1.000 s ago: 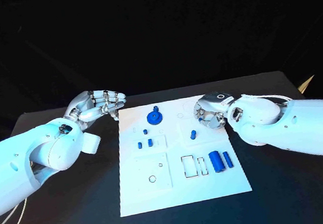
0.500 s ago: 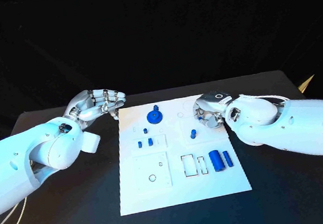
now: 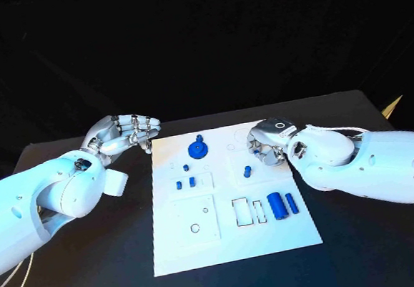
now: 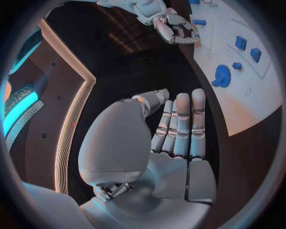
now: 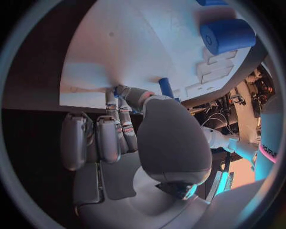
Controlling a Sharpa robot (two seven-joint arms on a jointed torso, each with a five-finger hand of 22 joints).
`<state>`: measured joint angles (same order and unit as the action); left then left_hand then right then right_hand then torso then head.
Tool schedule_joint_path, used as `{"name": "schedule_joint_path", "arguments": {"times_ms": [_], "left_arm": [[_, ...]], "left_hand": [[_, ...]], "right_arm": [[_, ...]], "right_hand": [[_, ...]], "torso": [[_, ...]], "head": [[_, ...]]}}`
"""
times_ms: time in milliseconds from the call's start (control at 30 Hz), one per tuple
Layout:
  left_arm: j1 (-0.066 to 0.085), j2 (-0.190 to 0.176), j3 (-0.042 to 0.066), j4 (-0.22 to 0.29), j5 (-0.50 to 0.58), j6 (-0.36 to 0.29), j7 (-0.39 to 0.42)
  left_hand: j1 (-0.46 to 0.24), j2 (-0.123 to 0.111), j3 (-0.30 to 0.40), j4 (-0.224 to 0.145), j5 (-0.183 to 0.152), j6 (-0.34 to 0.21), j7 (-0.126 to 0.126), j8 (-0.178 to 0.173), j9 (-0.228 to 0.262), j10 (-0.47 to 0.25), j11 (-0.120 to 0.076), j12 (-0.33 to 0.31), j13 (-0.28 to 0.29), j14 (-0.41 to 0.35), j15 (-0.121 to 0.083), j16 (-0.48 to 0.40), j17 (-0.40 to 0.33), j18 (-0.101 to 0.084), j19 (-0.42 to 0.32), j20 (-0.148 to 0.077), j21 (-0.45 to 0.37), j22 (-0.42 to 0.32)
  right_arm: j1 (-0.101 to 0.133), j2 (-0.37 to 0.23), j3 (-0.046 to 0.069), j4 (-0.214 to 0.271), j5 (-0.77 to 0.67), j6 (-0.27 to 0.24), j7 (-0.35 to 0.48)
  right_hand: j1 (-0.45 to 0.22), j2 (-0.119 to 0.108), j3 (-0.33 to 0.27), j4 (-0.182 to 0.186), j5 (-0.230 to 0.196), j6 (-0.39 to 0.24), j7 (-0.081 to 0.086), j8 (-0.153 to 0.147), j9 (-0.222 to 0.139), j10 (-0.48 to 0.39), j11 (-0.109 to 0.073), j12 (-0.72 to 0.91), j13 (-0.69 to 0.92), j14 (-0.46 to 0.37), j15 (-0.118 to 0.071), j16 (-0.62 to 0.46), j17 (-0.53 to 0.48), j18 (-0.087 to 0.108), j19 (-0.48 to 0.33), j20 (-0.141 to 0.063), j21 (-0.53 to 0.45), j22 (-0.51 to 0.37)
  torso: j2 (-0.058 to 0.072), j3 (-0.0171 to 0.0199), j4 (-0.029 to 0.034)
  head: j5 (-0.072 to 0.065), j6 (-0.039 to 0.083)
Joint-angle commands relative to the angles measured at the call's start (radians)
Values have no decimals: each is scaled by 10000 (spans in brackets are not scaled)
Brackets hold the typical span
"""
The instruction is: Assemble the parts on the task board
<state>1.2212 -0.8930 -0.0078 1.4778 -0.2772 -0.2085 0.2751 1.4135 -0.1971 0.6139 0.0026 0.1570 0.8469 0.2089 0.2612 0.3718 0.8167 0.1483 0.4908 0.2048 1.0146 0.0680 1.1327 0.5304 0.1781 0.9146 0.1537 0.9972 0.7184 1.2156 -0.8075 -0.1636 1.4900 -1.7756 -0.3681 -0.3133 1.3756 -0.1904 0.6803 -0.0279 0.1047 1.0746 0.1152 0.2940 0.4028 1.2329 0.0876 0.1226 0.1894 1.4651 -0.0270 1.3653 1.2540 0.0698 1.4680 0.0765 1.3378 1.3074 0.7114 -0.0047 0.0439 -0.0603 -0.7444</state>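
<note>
Both hands barely moved, right hand (image 3: 266, 144) edged slightly left over task board (image 3: 236, 240), grasp unclear, left hand (image 3: 123, 135) curled, empty.

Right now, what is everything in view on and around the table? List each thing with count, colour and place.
Table: one, black, under everything.
Task board: one, white, middle of the table.
Round part: one, blue, far end of the board.
Small parts: a few, blue, left-middle of the board.
Peg: one, blue, upright, middle of the board, near the right hand.
Cylinders: two, blue, lying side by side at the board's right.
Left hand: silver, fingers curled in, holding nothing, off the board's far left corner.
Right hand: silver, over the board's far right part; what it holds cannot be told.
</note>
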Motion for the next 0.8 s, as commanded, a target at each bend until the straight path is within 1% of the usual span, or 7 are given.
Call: {"name": "schedule_joint_path", "arguments": {"times_ms": [33, 333, 467, 533, 800], "left_arm": [[6, 3, 10, 25, 67, 83, 115], [6, -3, 10, 2, 67, 88, 93], [6, -4, 10, -10, 73, 90, 89], [6, -4, 9, -20, 172, 105, 84], [6, -6, 9, -123, 706, 115, 90]], "left_hand": [[-31, 60, -47, -3, -4, -75, -16, 61, 8, -90, 1, 46, -9, 38, -22, -5, -8, 83, 3, 26, -62, -8], [-44, 49, -80, -4, 1, -123, 9, 49, -3, -128, 17, 49, -19, 37, -13, -4, -24, 80, 12, 31, -81, -27], [-47, 49, -87, -3, 2, -142, 16, 43, -7, -141, 22, 50, -22, 34, -9, -5, -29, 79, 13, 33, -88, -32], [-47, 49, -87, -3, 2, -142, 16, 43, -7, -141, 22, 50, -22, 34, -9, -5, -29, 79, 13, 33, -88, -32], [-48, 51, -94, -4, 5, -165, 23, 35, -12, -156, 27, 51, -26, 32, -4, -5, -34, 79, 16, 36, -96, -40]], "right_arm": [[-45, 20, -26, 46, -183, -465, -111], [-47, -130, -23, 192, -91, -1022, -34], [-44, -222, -18, 288, -47, -1160, -23], [-40, -274, -14, 348, -23, -1237, -18], [-6, -545, 14, 686, 102, -1536, 25]], "right_hand": [[34, 101, 15, -72, 46, 81, -2, 41, 17, 529, -435, 43, 21, 441, -72, -31, 1, -184, 300, -78, 33, 1179], [23, 101, 20, -84, 55, 93, -5, 46, 23, 545, -438, 42, 26, 446, -75, -17, 21, -184, 302, -84, 38, 1183], [23, 101, 20, -84, 55, 93, -5, 46, 23, 545, -438, 42, 26, 446, -75, -17, 21, -184, 302, -84, 38, 1183], [23, 101, 20, -84, 55, 93, -5, 46, 23, 545, -438, 42, 26, 446, -75, -17, 21, -184, 302, -84, 38, 1183], [2, 98, 21, -97, 60, 108, -7, 53, 32, 569, -442, 43, 34, 452, -79, 0, 43, -189, 310, -91, 61, 1200]], "torso": [[-1, -3, 2], [-4, -2, -4], [-5, -4, -4], [-1, -1, -7], [-1, 10, -11]], "head": [[15, -6], [29, 12], [33, 7], [38, 23], [52, 23]]}}
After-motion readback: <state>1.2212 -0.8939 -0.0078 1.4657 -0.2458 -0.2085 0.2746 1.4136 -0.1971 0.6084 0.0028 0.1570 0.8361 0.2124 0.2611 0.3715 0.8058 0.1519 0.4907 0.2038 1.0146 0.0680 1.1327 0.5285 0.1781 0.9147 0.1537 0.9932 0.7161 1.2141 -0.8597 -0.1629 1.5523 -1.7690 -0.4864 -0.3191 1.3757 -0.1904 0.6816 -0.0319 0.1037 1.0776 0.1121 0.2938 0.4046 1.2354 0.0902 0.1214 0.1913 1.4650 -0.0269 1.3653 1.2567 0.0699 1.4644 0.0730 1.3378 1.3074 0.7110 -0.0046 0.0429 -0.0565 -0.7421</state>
